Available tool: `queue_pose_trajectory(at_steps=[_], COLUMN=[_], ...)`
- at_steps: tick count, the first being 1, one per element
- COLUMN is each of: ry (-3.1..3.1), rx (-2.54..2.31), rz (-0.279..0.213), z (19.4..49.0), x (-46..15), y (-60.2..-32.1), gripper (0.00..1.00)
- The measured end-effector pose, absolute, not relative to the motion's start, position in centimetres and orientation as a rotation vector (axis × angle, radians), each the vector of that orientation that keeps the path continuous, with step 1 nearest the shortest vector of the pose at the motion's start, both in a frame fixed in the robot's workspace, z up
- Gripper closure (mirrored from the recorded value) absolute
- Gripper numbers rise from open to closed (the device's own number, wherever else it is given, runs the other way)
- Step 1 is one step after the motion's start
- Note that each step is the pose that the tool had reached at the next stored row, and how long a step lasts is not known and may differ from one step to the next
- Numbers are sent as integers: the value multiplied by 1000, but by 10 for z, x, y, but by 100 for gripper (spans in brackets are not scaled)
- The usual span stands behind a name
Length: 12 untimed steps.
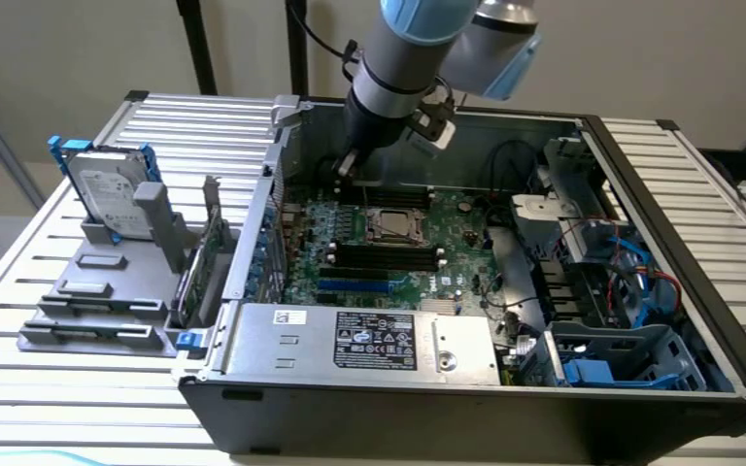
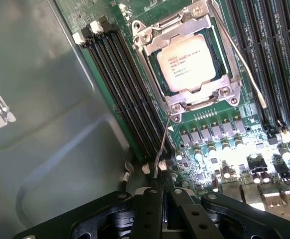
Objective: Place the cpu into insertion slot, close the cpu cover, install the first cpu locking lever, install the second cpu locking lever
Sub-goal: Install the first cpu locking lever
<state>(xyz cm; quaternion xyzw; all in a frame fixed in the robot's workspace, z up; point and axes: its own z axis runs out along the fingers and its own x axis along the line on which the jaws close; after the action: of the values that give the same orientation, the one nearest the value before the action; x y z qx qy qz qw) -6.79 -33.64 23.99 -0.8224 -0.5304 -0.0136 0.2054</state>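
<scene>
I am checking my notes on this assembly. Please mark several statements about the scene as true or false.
1. The cpu lies in the insertion slot. True.
2. The cpu cover stands raised. False: it lies flat around the cpu's edges.
3. The gripper is wide open. False: it is shut.
4. A thin locking lever reaches from the socket's corner toward the gripper. True.

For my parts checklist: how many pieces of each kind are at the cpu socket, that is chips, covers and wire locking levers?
cpu: 1
cpu cover: 1
locking levers: 2
Total: 4
</scene>
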Motion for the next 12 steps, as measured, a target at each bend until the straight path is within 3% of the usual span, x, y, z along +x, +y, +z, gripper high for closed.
queue_pose_trajectory(at_steps=[12], ry=[-1470], rx=[-2290], rz=[-45], z=[236], x=[-49], y=[-348], gripper=[89])
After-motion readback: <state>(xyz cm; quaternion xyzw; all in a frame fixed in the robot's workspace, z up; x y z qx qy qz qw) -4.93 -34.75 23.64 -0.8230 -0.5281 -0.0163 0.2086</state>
